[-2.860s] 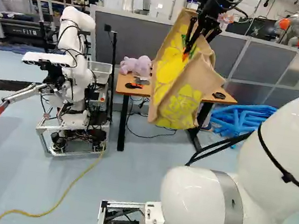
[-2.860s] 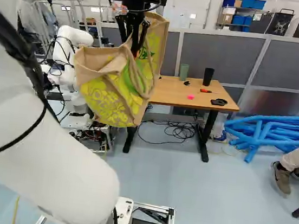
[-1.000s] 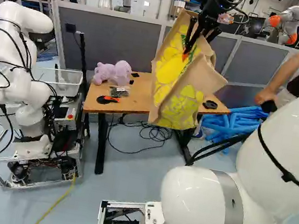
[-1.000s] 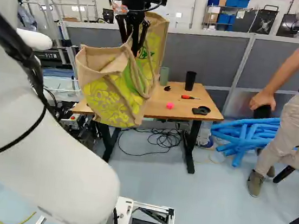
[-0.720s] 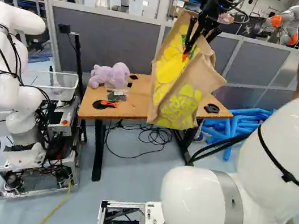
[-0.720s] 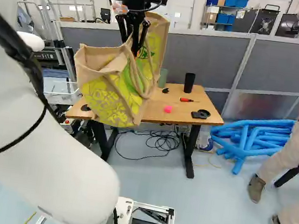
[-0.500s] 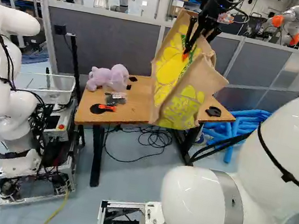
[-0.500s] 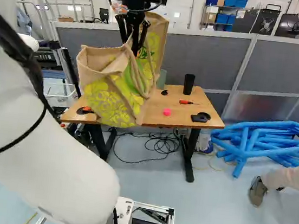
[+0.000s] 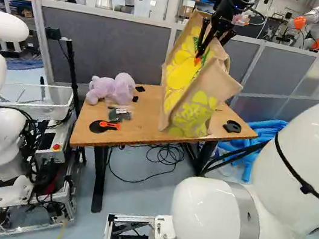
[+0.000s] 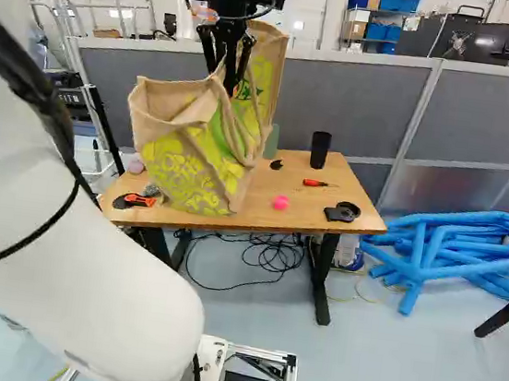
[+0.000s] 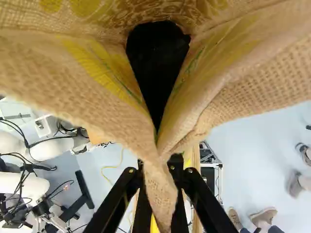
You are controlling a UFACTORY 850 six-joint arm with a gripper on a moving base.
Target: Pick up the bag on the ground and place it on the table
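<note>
Burlap-brown and yellow-flowered, the bag (image 9: 190, 91) hangs from my tool (image 11: 157, 163) in the left base view, held high, I judge, to clear the tabletop (image 9: 139, 129). Right base view: its mouth gapes; whether it's fully over the tabletop I can't tell. Wrist view: both fingers (image 11: 124, 186) pinch a rim fold, nearly closed.

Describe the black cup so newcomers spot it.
Find the brown wooden table by the gray partition. In the right base view, a tapered black cup stands near its far edge, behind the red screwdriver. The other cylinder is green, partly hidden by the tan-and-yellow cloth bag.
</note>
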